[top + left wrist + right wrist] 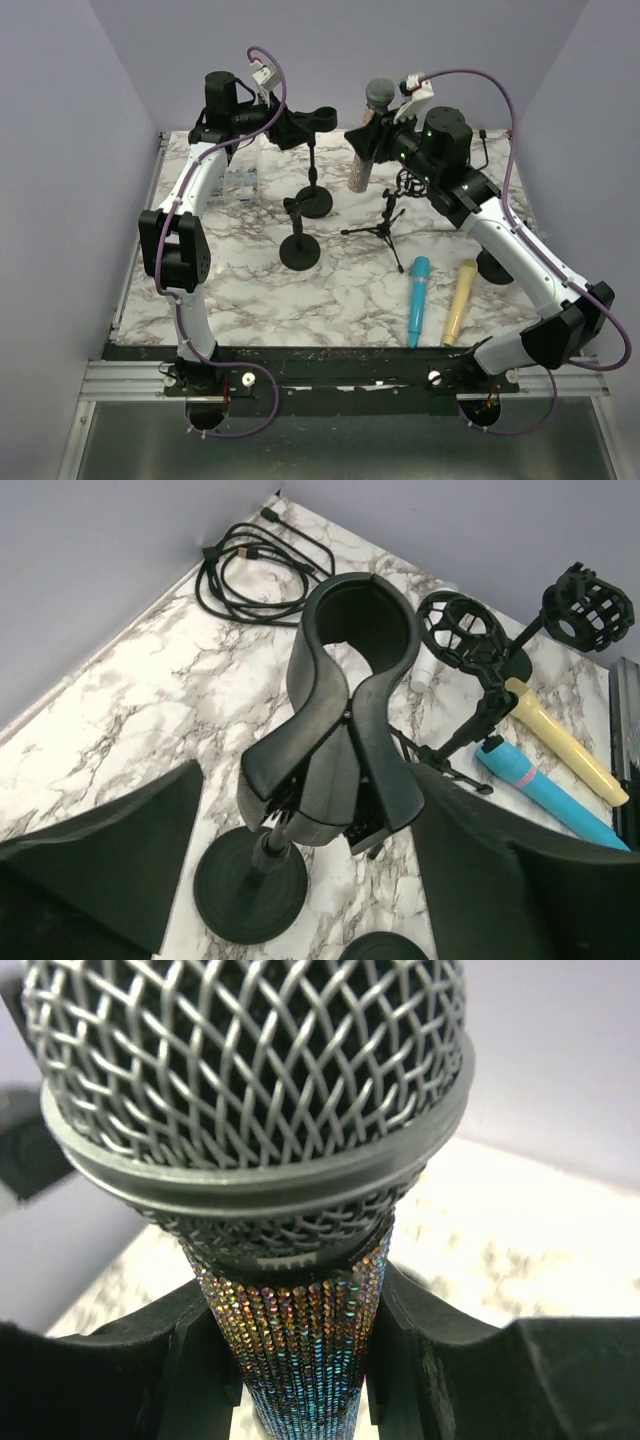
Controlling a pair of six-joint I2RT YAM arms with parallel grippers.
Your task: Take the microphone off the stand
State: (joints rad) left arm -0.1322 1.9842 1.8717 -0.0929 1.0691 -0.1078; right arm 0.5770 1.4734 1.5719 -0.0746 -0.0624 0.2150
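The microphone (pixel 366 150) has a silver mesh head and a glittering handle. My right gripper (pixel 378 135) is shut on its handle just below the head and holds it upright in the air, clear of the stand; in the right wrist view (pixel 300 1340) both fingers press the handle (pixel 300 1360). The black stand (pixel 316 200) has a round base and a spring clip (pixel 325 115) on top; the clip's ring (pixel 360 620) is empty. My left gripper (pixel 308 780) is open with the clip's rear wings between its fingers (pixel 110 850).
A second black round-base stand (pixel 299 250), a tripod stand with a shock mount (pixel 385 225), a blue microphone (pixel 417 298) and a yellow one (pixel 460 300) lie on the marble table (pixel 340 300). A black cable (pixel 255 565) coils at the back corner.
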